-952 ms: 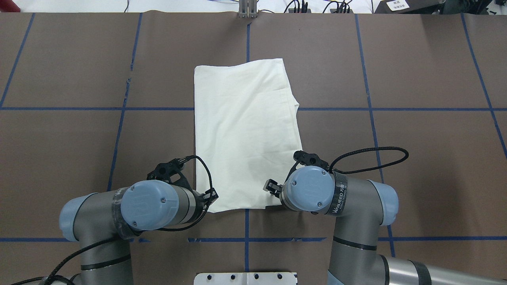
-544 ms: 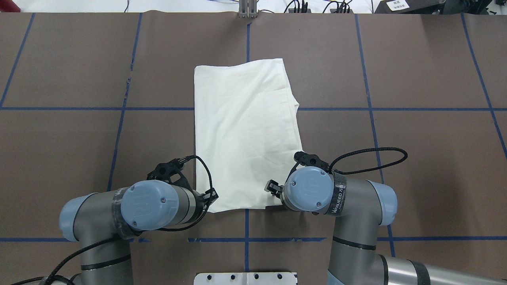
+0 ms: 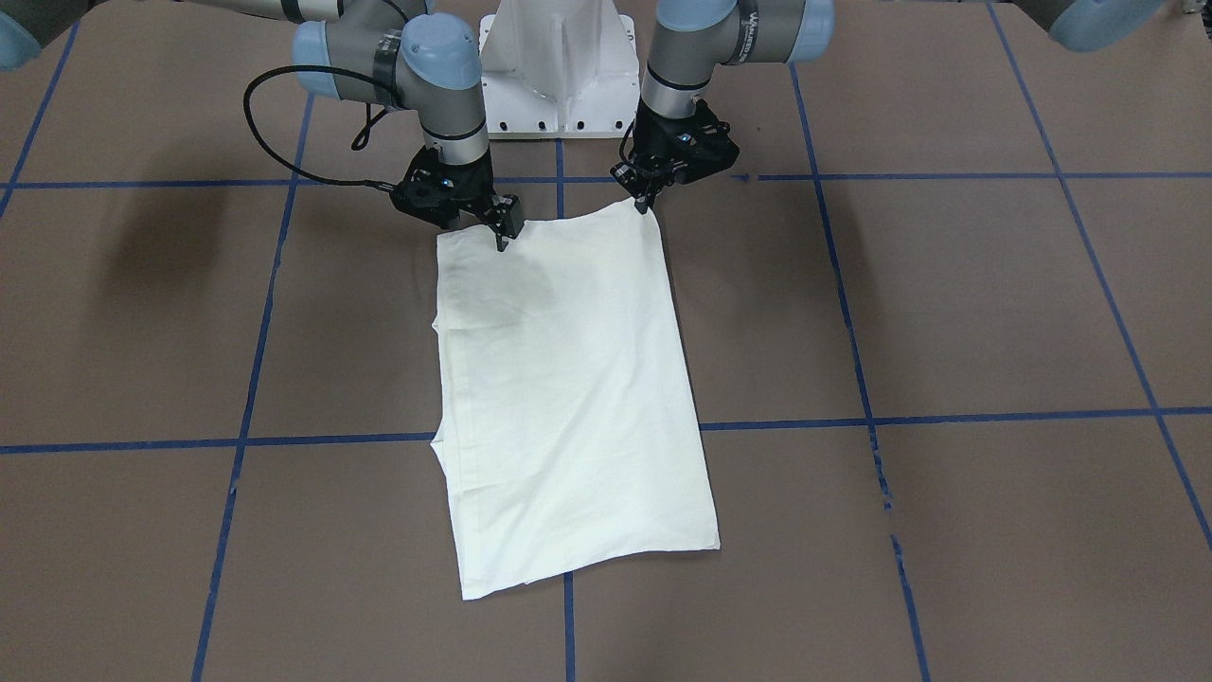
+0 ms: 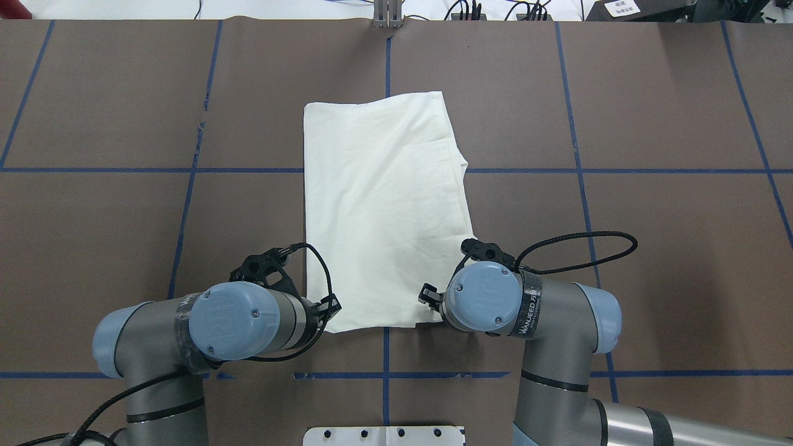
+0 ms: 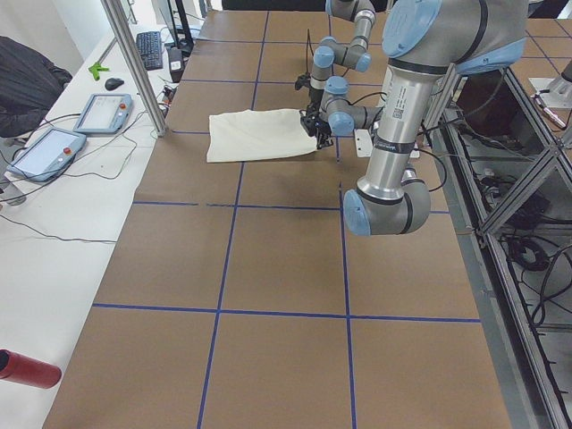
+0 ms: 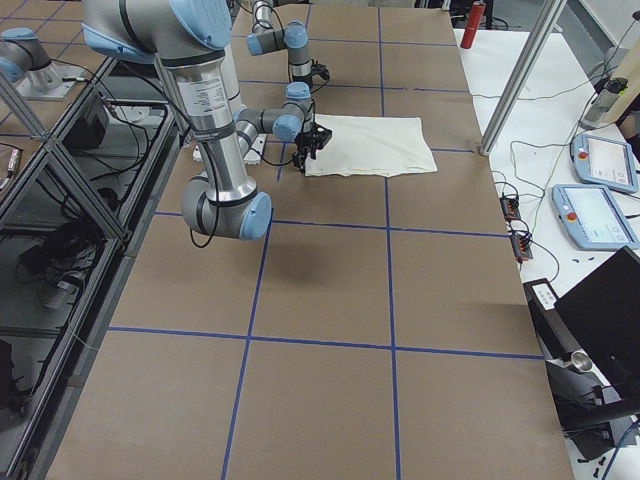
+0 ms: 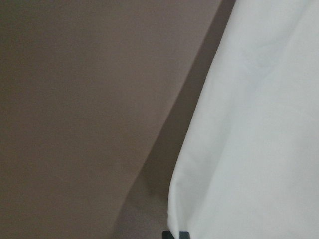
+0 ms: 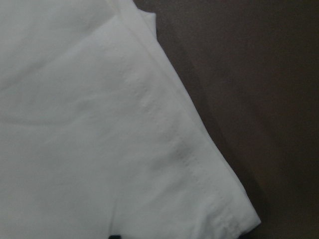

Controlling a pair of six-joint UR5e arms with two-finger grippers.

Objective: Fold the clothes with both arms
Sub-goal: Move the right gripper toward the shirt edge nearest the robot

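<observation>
Tabletop surface: a brown paper-covered table (image 4: 619, 124) marked with blue tape grid lines (image 4: 186, 170).

Workpiece: one cream-white long-sleeved T-shirt (image 4: 384, 210) lies flat at the table centre, plain side up, no print or lettering visible. It forms a long rectangle whose long axis runs away from the robot. No sleeves project; a layered edge shows along the side nearer the right arm, so the side folds appear to be complete.

Manipulators: the grey metal left arm (image 4: 229, 319) and grey metal right arm (image 4: 489, 297), both with light-blue joint caps, are positioned at the two corners of the shirt's edge nearest the robot.

End effectors: the black two-fingered left gripper (image 3: 648, 203) has its tips at one near corner and the black two-fingered right gripper (image 3: 501, 239) touches the other. The left gripper is clamped on cloth; the right one is still open, and whether it is closing cannot be told from these views. The right wrist view shows the stitched hem (image 8: 164, 134) lying flat on the table.

Task status: judged roughly half done. Remaining, by estimate: secure the near corner at the right gripper, carry both near corners toward the far edge and lay the shirt down shorter.
</observation>
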